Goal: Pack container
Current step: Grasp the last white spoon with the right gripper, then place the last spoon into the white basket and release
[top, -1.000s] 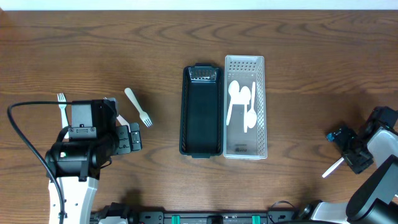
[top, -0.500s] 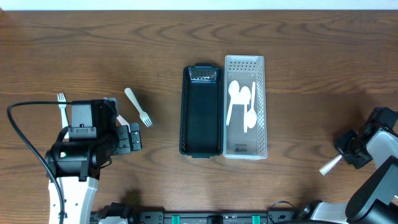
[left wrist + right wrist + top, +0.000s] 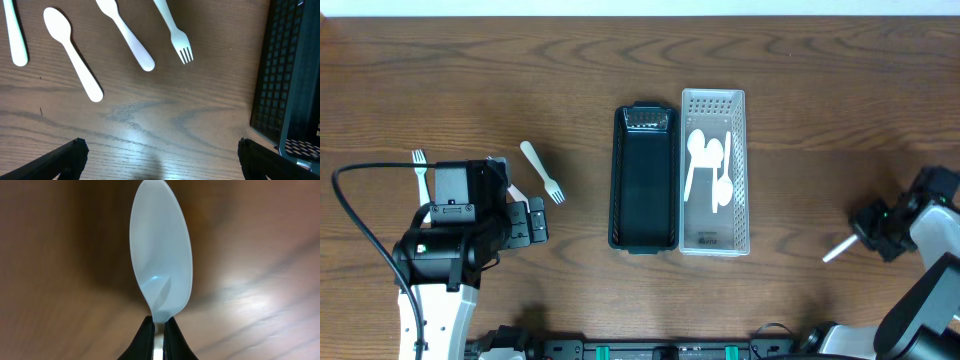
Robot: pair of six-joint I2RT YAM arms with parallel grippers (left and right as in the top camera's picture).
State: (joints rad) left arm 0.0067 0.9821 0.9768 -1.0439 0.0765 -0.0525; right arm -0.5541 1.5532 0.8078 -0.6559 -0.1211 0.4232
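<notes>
A black container (image 3: 643, 180) and a clear perforated container (image 3: 713, 235) stand side by side mid-table; white spoons (image 3: 708, 165) lie in the clear one. At the right edge my right gripper (image 3: 868, 230) is shut on a white spoon (image 3: 838, 249). The right wrist view shows its fingers (image 3: 159, 322) pinching the handle, with the spoon's bowl (image 3: 161, 250) sticking out ahead above the wood. My left gripper (image 3: 532, 222) hangs open over bare table at the left (image 3: 161, 147). Ahead of it lie a spoon (image 3: 72, 52) and a fork (image 3: 172, 30).
More white cutlery lies left of the black container: a fork (image 3: 542, 172), another fork (image 3: 420, 172), and two handles (image 3: 125, 32) (image 3: 14, 35) in the left wrist view. The black container's mesh wall (image 3: 287, 75) fills that view's right edge. A black cable (image 3: 360, 225) loops beside the left arm.
My right gripper has shut on the white spoon and carried it up and to the left off its earlier spot. The left arm has not moved.
</notes>
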